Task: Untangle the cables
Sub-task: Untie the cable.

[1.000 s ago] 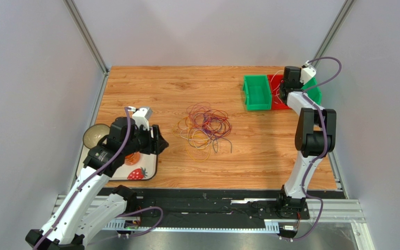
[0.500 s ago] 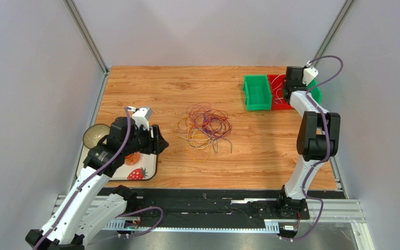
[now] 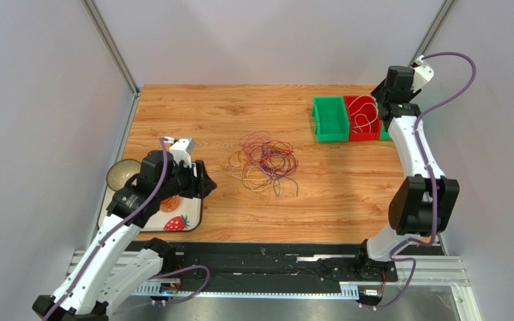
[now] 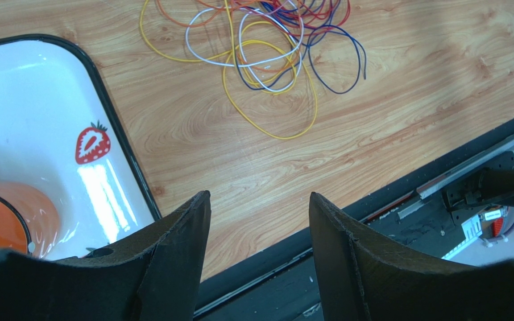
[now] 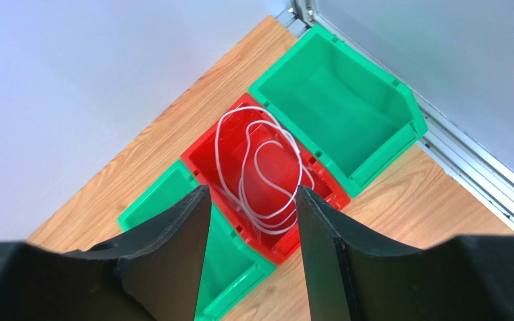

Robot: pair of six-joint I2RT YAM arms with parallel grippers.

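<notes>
Many cables lie tangled, well apart from the table edges.

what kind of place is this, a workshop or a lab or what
Probably a robot lab test cell: a wood-grain table walled in by grey panels, a rail carrying the left arm and right arm, and staged props: plastic bins and tangled cables.
</notes>
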